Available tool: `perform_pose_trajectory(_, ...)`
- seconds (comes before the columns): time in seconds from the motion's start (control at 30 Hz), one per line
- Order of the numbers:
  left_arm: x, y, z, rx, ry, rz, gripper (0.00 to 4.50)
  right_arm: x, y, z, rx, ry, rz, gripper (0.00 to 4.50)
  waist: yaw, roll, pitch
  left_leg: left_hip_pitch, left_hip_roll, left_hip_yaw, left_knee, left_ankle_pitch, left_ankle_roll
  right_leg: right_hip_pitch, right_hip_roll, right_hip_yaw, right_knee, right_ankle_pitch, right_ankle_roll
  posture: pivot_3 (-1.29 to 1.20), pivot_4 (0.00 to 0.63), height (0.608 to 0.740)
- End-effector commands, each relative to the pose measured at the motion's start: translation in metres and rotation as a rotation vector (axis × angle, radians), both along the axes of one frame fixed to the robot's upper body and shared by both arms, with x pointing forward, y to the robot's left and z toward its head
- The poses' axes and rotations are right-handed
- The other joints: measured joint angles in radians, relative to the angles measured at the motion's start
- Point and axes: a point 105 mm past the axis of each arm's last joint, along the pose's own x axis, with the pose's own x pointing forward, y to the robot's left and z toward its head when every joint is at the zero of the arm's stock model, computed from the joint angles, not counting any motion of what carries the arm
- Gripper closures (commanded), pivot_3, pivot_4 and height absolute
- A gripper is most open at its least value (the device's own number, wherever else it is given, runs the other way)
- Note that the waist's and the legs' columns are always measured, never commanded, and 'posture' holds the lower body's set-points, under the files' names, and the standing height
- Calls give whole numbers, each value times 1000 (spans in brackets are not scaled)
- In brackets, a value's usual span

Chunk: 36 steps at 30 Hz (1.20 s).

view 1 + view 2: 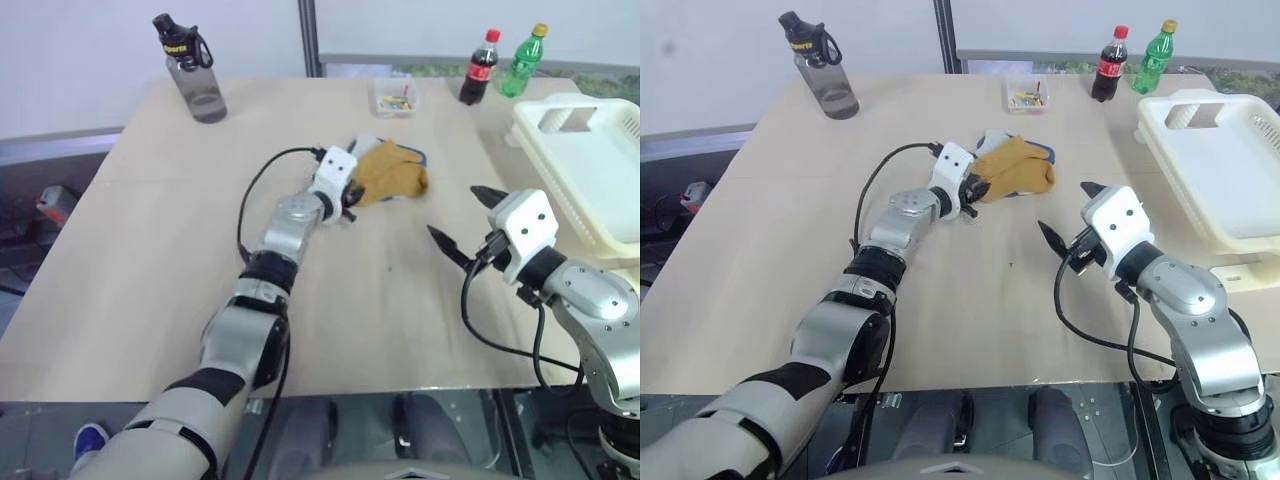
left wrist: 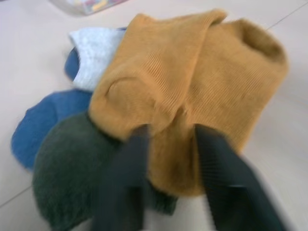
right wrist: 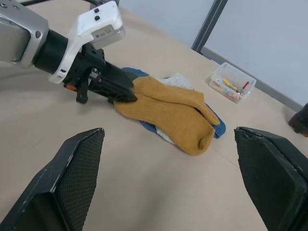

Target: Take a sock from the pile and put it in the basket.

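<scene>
Robot test room, lab-type setting.
Plain light wooden bench stands against pale partition panels with a grey metal post; loose cables and equipment lie on the floor beside it; props are a sports bottle, drink bottles and a small clear box.

The pile is soft ribbed knit cloth; the surface is smooth matt pale wood; the basket is glossy white plastic.
</scene>
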Motion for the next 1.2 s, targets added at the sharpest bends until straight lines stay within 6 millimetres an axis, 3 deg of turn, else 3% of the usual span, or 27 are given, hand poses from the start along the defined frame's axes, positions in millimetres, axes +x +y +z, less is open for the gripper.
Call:
perform_pose_trajectory(0.03,5,-9,17,15,-76,9,1790,-3,3,13,-2,-60,20,0,1,0,0,0,0,0,0,0,0,0,0,0,0,0,0,0,150,740)
perform_pose_trajectory(0.4,11,-22,22,36,-106,18,1790,-10,2,16,-1,-59,42,0,0,0,0,0,0,1,0,0,0,0,0,0,0,0,0,0,150,740)
perform_pose_trajectory(0.5,11,-22,19,49,-105,20,2656,-12,0,16,-6,-58,35,0,0,0,0,0,0,1,0,0,0,0,0,0,0,0,0,0,150,740)
perform_pose_trajectory(0.6,11,-23,18,49,-106,19,4143,-13,-3,15,-10,-56,23,0,0,0,0,0,0,1,0,0,0,0,0,0,0,0,0,0,150,740)
perform_pose_trajectory(0.63,11,-24,19,47,-108,17,4389,-14,-4,15,-11,-55,18,0,0,0,0,0,0,1,0,0,0,0,0,0,0,0,0,0,150,740)
perform_pose_trajectory(0.9,7,-20,40,-42,-155,-47,4389,-28,-13,9,-30,-23,-7,0,1,0,0,0,0,1,0,0,0,0,0,0,0,0,0,0,150,740)
perform_pose_trajectory(1.2,-16,-7,52,-45,-164,-178,4389,-52,-38,-1,-66,48,-65,0,0,0,0,1,0,0,0,0,0,0,0,1,1,0,0,0,150,740)
